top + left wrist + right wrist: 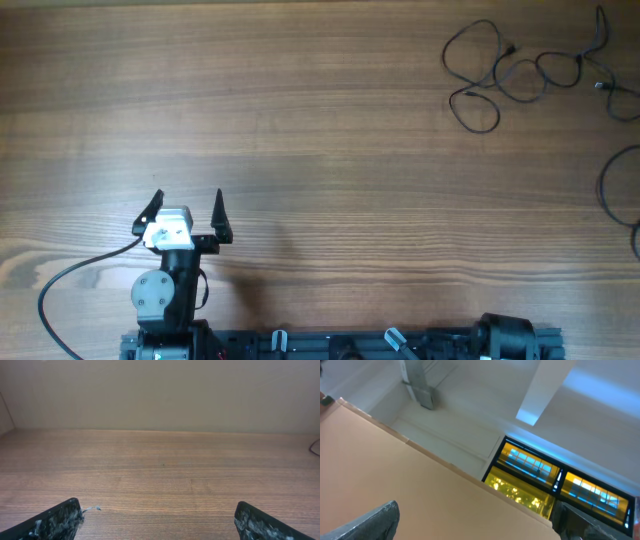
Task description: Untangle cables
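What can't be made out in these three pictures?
- Overhead: the thin dark cables run off the right edge; their small plugs are too tiny to count.
- Overhead: the black right arm is cut off by the bottom edge.
- Right wrist: the right end effector points toward lit windows; no cables show.

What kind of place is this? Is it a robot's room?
Most likely an indoor robot lab or workshop: a robot arm mounted at a wooden table, thin cables tangled on it, and yellow-lit window panes up high.
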